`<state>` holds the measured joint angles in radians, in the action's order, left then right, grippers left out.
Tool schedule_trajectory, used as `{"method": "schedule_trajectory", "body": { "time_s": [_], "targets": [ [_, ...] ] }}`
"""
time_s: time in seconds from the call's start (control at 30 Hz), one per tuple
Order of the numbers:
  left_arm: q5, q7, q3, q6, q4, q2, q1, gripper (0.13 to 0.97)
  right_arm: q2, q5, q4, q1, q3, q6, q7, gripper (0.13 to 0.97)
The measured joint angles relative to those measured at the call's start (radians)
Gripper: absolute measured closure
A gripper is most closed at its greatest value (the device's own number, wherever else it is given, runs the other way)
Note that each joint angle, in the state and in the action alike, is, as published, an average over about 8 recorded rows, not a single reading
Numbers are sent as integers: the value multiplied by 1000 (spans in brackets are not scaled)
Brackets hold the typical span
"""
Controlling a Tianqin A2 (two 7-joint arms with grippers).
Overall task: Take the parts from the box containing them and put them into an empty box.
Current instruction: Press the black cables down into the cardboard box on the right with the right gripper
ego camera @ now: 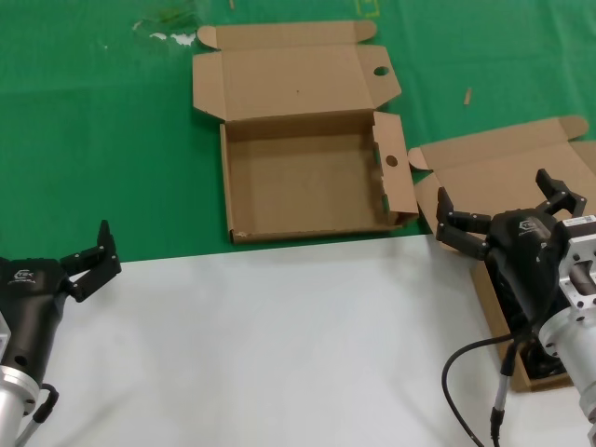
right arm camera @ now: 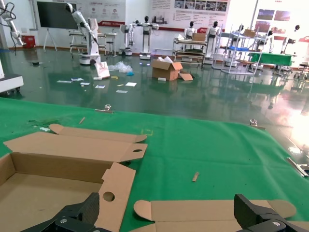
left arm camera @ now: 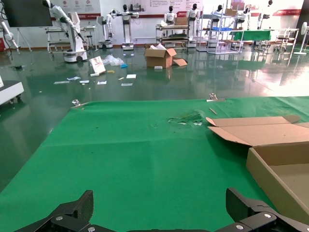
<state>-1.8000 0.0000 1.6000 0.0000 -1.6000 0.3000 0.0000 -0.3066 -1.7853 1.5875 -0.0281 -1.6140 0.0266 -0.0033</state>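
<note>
The empty box (ego camera: 307,182), with a round hole in each of two flaps, lies open at the middle back on the green mat; it also shows in the right wrist view (right arm camera: 43,193) and the left wrist view (left arm camera: 282,166). The plain-flapped box (ego camera: 503,163) lies open at the right, mostly hidden behind my right arm. A bit of black (ego camera: 538,361) shows inside it under my wrist; the rest of its inside is hidden. My right gripper (ego camera: 498,203) is open and empty over this box, facing its lid (right arm camera: 207,212). My left gripper (ego camera: 93,261) is open and empty at the near left.
A white sheet (ego camera: 279,345) covers the near half of the table; a green mat (ego camera: 102,140) covers the far half. A small scrap (ego camera: 468,95) lies on the mat at the back right. A black cable (ego camera: 466,372) hangs from my right arm.
</note>
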Motion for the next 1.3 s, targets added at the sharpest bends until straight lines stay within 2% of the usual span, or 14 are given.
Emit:
{"method": "schedule_trajectory", "body": {
  "time_s": [0.37, 0.6, 0.67, 0.93, 1.07, 1.3],
  "targets": [
    [0, 0, 0, 0, 0, 0, 0, 168, -2, 4, 10, 7, 1, -7, -3, 129],
    [0, 0, 0, 0, 0, 0, 0, 259, -61, -7, 44, 21, -27, -21, 6, 129],
    [0, 0, 0, 0, 0, 0, 0, 272, -108, -20, 52, 18, -54, -21, 22, 129],
    [0, 0, 0, 0, 0, 0, 0, 442, -386, -25, 102, -20, -146, 71, 139, 129],
    [0, 0, 0, 0, 0, 0, 0, 442, -533, -20, 122, -44, -145, 193, 176, 129],
    [0, 0, 0, 0, 0, 0, 0, 632, -748, -43, 107, -118, -138, 465, 154, 129]
  ]
}}
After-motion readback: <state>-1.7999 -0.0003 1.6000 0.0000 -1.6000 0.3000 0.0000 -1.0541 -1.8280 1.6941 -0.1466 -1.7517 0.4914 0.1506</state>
